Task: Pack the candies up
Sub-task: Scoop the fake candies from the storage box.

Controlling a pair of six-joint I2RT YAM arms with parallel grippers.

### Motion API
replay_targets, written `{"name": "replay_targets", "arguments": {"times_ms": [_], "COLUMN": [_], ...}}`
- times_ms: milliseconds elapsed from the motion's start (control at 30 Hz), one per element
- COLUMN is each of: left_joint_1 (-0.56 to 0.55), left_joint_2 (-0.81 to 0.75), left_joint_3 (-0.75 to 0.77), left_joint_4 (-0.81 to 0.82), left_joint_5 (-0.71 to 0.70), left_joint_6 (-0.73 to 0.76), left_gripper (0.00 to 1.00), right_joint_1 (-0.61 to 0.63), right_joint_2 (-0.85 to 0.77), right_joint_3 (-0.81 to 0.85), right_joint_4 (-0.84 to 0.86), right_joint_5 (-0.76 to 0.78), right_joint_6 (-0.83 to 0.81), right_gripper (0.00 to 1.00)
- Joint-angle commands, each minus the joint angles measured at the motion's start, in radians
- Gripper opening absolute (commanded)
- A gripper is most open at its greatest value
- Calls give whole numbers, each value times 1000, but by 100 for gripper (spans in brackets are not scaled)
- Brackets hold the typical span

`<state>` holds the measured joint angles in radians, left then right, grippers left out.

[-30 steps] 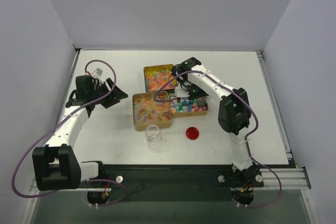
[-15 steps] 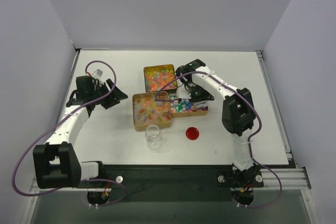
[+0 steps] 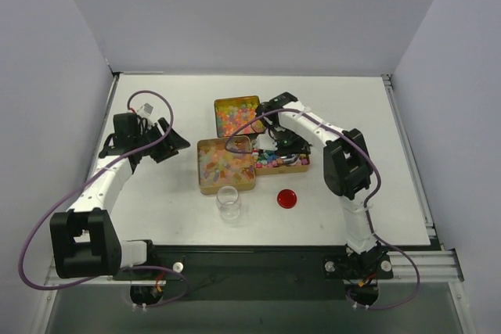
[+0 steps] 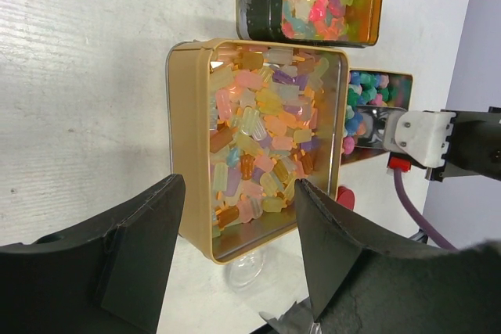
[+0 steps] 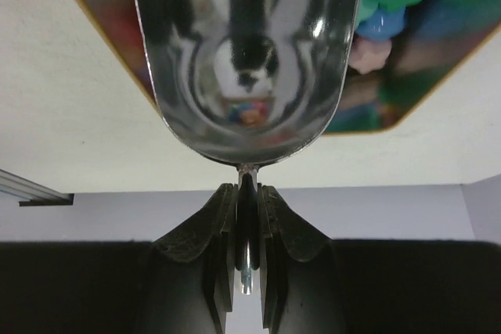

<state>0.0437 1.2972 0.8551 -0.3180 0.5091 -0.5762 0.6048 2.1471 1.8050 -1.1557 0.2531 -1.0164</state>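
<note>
The candies fill three gold tins: orange and pink ones in the back tin (image 3: 237, 116), pastel candies (image 4: 262, 134) in the front-left tin (image 3: 227, 164), and blue, green and pink ones in the right tin (image 3: 291, 161). My right gripper (image 5: 247, 193) is shut on the thin handle of a metal scoop (image 5: 246, 60). The scoop's bowl reaches over the right tin's edge, beside blue and green candies (image 5: 391, 5). My left gripper (image 4: 239, 224) is open and holds nothing. It hovers left of the front-left tin, seen in the top view as the left gripper (image 3: 177, 144).
A small clear glass jar (image 3: 228, 202) stands just in front of the front-left tin. A flat red lid (image 3: 287, 198) lies to its right on the white table. Purple cables loop around both arms.
The right arm has swung in over the right tin, bringing the scoop lower and to the left into it. The left arm has stayed still.
</note>
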Motion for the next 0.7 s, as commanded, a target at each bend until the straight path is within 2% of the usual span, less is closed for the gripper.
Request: {"name": "replay_targets", "arguments": {"times_ms": [0,400,667], "left_joint_1": [8,12,19], "left_joint_2": [-1,50,99], "left_joint_3": [42,84,140], "left_joint_4": [2,-27,-56], "left_joint_5": [9,-4,5], "left_joint_6": [36,88,151], "left_gripper": [69,69,69], "right_joint_1": [32,49,3], "right_joint_2": [43,100,16], "right_joint_3": [24,73,-96], "right_joint_4": [-1,93,218], "right_joint_5": [-44,-172,-363], "right_joint_6": [10,12,18], "right_gripper": [0,0,0]}}
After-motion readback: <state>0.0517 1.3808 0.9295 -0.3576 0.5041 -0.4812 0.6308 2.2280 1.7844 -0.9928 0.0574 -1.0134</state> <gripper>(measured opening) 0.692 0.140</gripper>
